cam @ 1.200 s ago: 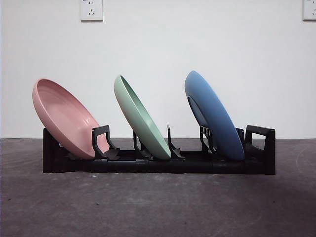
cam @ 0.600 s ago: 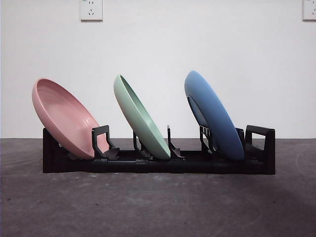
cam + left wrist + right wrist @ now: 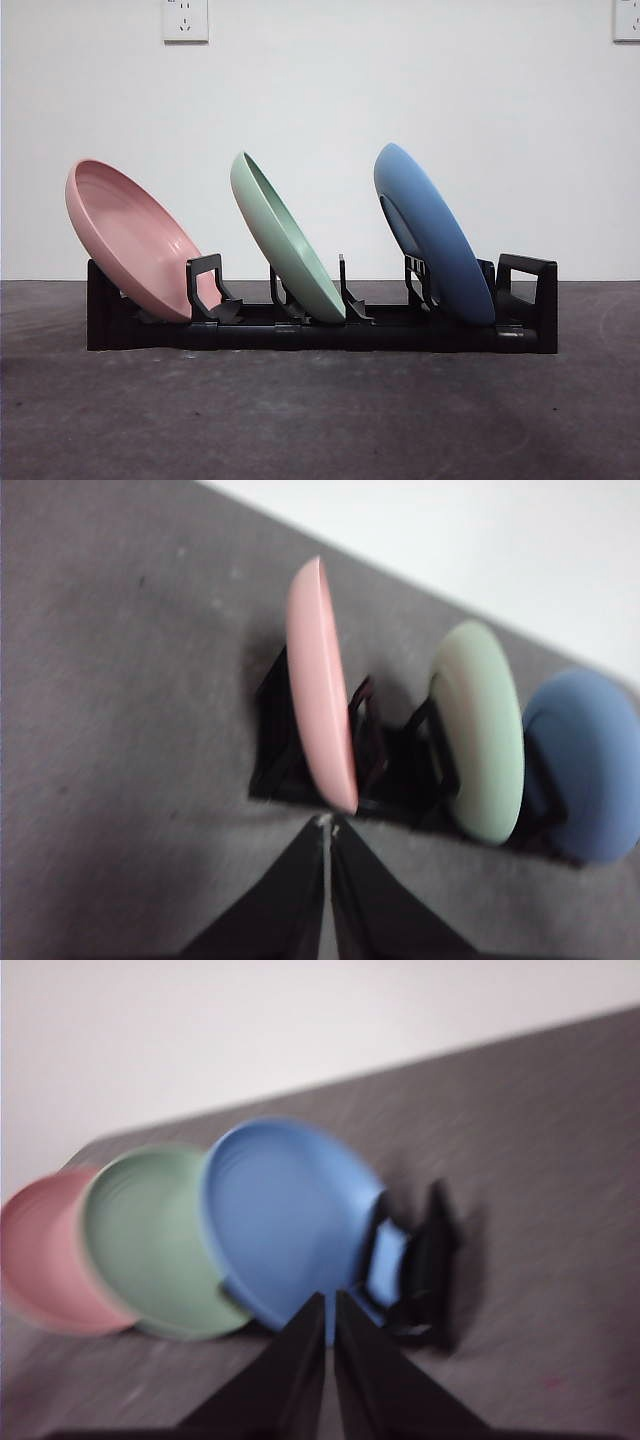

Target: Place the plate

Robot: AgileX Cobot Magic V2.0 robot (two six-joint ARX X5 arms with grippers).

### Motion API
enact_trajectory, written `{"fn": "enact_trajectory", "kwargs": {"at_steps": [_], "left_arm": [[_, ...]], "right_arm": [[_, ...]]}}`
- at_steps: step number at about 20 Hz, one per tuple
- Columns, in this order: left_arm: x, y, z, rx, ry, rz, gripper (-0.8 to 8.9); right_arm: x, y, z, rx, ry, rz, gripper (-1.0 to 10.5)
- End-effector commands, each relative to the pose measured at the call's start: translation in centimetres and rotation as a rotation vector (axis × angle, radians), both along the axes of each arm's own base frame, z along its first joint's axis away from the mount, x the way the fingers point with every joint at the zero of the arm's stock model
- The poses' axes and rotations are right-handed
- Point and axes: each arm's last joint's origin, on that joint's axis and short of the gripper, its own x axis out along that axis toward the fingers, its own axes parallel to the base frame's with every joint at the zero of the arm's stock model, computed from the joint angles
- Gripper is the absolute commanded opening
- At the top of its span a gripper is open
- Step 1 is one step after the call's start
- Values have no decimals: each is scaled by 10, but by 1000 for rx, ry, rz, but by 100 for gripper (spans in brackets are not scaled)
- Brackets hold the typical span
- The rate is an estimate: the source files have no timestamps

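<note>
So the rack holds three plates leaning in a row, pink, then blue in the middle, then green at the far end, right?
Not quite. The rack does hold three leaning plates, but the front view shows the green plate in the middle, between the pink plate and the blue plate at the far end.

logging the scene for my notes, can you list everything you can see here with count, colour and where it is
pink plate: one, pink, leaning in the rack's end slot, at the left in the front view
green plate: one, pale green, leaning in the middle slot
blue plate: one, blue, leaning in the slot near the other end
dish rack: one, black, on the table, holding all three plates
table: one, dark grey, under the rack
wall sockets: two, white, high on the white wall
left gripper: one, black, shut, empty, near the pink plate
right gripper: one, black, shut, empty, near the blue plate
</note>
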Motion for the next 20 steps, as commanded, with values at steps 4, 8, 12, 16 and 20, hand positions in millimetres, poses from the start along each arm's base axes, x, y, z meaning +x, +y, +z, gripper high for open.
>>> {"fn": "enact_trajectory", "kwargs": {"at_steps": [4,8,12,16,20], "left_arm": [[12,0,24,142,89,-80,11],[21,0,31,209,205,-137,11],[32,-1,39,253,330,-199,11],[37,-3,47,273,318,-229,381],[36,-4,49,276,309,-235,406]], "right_arm": [[14,4,27,-14,137,113,14],[28,5,44,-96,240,151,14],[46,7,57,-200,384,174,15],[63,10,60,-295,479,191,172],[70,14,59,-317,511,198,323]]}}
